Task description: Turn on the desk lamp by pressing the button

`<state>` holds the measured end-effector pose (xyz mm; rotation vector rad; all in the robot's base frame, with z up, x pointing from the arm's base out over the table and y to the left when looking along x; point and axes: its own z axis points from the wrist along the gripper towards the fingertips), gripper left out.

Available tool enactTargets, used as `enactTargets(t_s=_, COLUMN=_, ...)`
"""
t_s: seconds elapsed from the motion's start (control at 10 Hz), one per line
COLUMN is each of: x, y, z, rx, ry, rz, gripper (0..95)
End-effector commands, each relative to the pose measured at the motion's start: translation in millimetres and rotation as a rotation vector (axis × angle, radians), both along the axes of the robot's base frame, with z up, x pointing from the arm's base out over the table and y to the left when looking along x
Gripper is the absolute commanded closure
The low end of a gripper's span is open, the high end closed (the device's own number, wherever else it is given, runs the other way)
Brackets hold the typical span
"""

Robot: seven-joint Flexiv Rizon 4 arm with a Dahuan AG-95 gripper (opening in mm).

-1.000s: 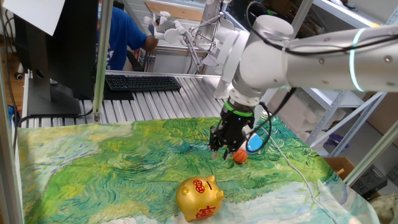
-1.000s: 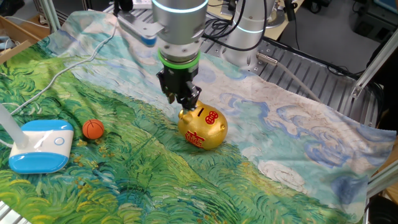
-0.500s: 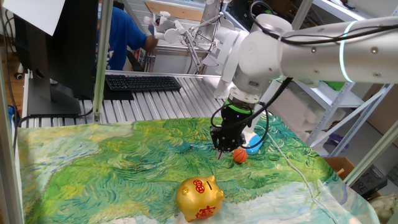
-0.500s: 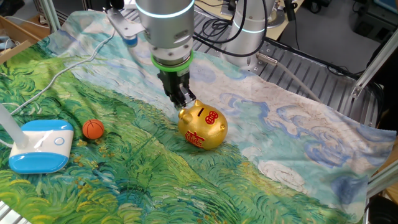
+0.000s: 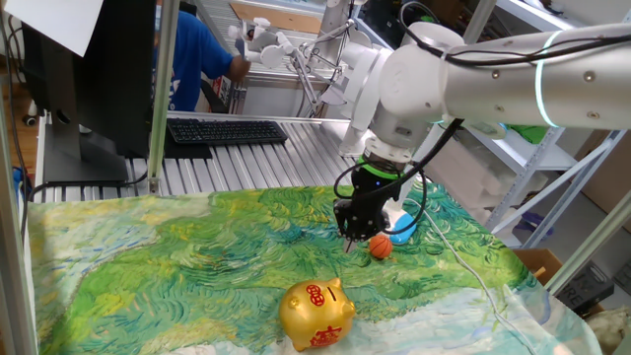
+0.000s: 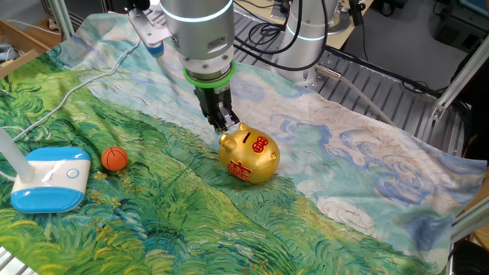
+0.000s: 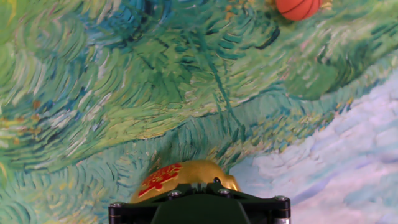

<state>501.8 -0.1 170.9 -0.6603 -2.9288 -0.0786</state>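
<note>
The desk lamp's white-and-light-blue base [image 6: 47, 179] lies at the left edge of the cloth, with its white neck [image 6: 11, 156] rising out of frame. In one fixed view only a blue part of the lamp base [image 5: 403, 230] shows behind the hand. My gripper [image 6: 224, 122] points down over the cloth, just above the gold piggy bank's near end and well right of the lamp. It also shows in one fixed view [image 5: 352, 234]. The fingertips are closed together. The hand view shows no lamp.
A small orange ball [image 6: 114, 158] lies between the lamp and the gripper and also shows in the hand view [image 7: 297, 7]. The gold piggy bank [image 6: 249, 156] stands right under the hand. The thin white cord [image 6: 73, 88] runs over the painted cloth [image 6: 321, 221].
The hand has turned about its axis. Lamp, ball and piggy bank have not moved.
</note>
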Motion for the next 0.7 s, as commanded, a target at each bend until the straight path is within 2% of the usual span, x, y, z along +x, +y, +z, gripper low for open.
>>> enactTargets(t_s=0.1, x=2.5, y=-1.3, z=2.9, rx=-0.016, ry=-0.024, rz=0.032, gripper=95.0)
enactTargets(t_s=0.5, x=18.0, y=-7.8, z=8.1, rx=-0.074, ry=-0.038, rz=0.074, gripper=95.0)
enactTargets(t_s=0.7, x=26.4, y=-15.0, z=9.1, rx=-0.083, ry=-0.045, rz=0.089, gripper=95.0)
